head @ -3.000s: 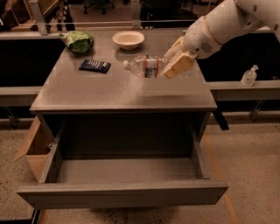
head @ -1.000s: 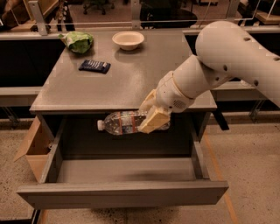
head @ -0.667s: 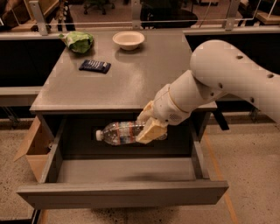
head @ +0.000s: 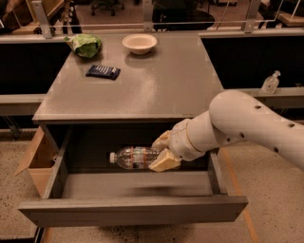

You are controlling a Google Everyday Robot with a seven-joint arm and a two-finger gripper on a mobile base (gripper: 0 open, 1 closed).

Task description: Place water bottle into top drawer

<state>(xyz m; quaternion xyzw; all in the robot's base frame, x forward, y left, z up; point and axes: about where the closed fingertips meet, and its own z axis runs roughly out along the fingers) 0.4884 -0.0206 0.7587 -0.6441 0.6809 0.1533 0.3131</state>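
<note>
Water bottle [head: 134, 157] hangs horizontal, clamped in the gripper [head: 160, 153], below the front edge of the counter [head: 142, 97], over the open top drawer [head: 133, 209]; released here, it may bounce or roll.

You're in an office-like workspace: a grey desk surface [head: 161, 85] with its top drawer [head: 133, 210] open, dark desks [head: 251, 34] alongside, chair bases [head: 105, 5] at the far side, a pump bottle [head: 270, 82] to the right, and your gripper [head: 164, 152] clasping the water bottle [head: 133, 157] above that drawer.
</note>
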